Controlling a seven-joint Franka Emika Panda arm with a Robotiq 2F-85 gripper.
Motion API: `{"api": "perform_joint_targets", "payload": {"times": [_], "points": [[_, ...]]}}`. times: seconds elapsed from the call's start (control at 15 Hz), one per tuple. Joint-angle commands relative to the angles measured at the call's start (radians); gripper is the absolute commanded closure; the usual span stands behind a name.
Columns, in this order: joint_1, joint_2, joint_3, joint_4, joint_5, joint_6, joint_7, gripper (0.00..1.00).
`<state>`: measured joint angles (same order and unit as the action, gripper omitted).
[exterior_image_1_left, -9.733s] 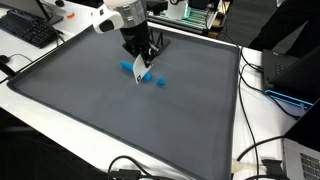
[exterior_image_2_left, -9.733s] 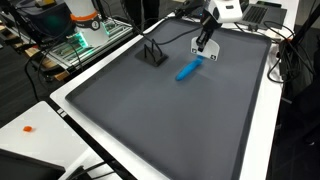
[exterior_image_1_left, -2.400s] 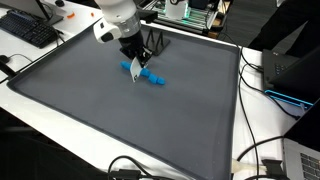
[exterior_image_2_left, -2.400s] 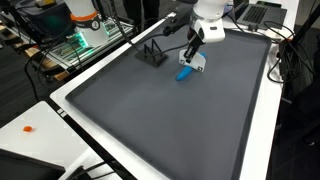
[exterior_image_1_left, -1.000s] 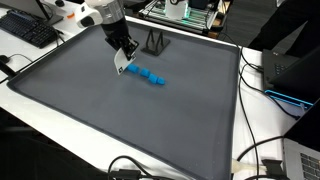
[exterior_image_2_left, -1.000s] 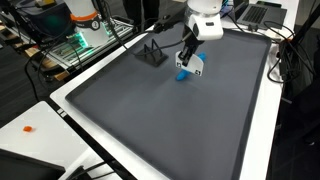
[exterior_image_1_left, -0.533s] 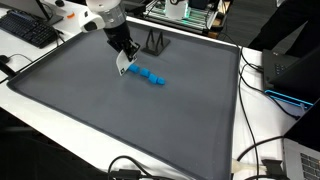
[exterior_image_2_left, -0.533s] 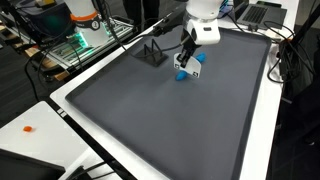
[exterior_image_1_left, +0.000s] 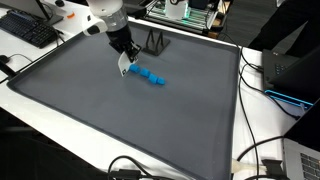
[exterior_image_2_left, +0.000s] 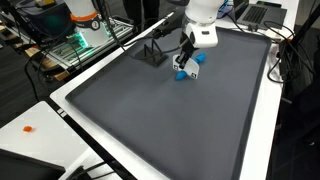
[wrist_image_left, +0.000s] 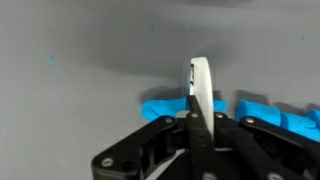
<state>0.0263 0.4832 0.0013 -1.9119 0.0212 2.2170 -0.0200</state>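
- A keyboard (exterior_image_1_left: 30, 30) lies at the far left in an exterior view, off the grey mat (exterior_image_1_left: 120, 125) and well apart from everything else here.
- The gripper (exterior_image_1_left: 124, 60) hangs over the far part of the mat, its fingers pointing down and tilted a little.
- The jaws are pressed together on a thin white blade (exterior_image_1_left: 122, 69). In the wrist view the blade (wrist_image_left: 200, 90) sticks straight out from between the fingers and shows edge-on.
- The blue row (exterior_image_1_left: 147, 77), a lumpy strip of small blocks, lies flat on the mat under the blade. It runs away to the right and slightly nearer the camera.
- The row's left end is the end closest to the blade.
- In the wrist view the blue row (wrist_image_left: 165, 106) runs side to side, so its long axis crosses the blade's edge. More of the row shows on the right of the blade than on the left.
- Whether the blade's tip touches the blocks or hovers just over them, I cannot tell.
- A small black stand (exterior_image_1_left: 155, 42) sits on the mat behind the row, near it but not touching.
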Motion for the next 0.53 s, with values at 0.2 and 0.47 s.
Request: {"api": "perform_joint_targets", "payload": {"times": [0.2,0.47], "points": [[-0.019,0.03,0.026,-0.026,0.039,0.037,-0.022,0.99],[-0.028,0.025,0.036,-0.026,0.077,0.036,-0.028,0.99]]}}
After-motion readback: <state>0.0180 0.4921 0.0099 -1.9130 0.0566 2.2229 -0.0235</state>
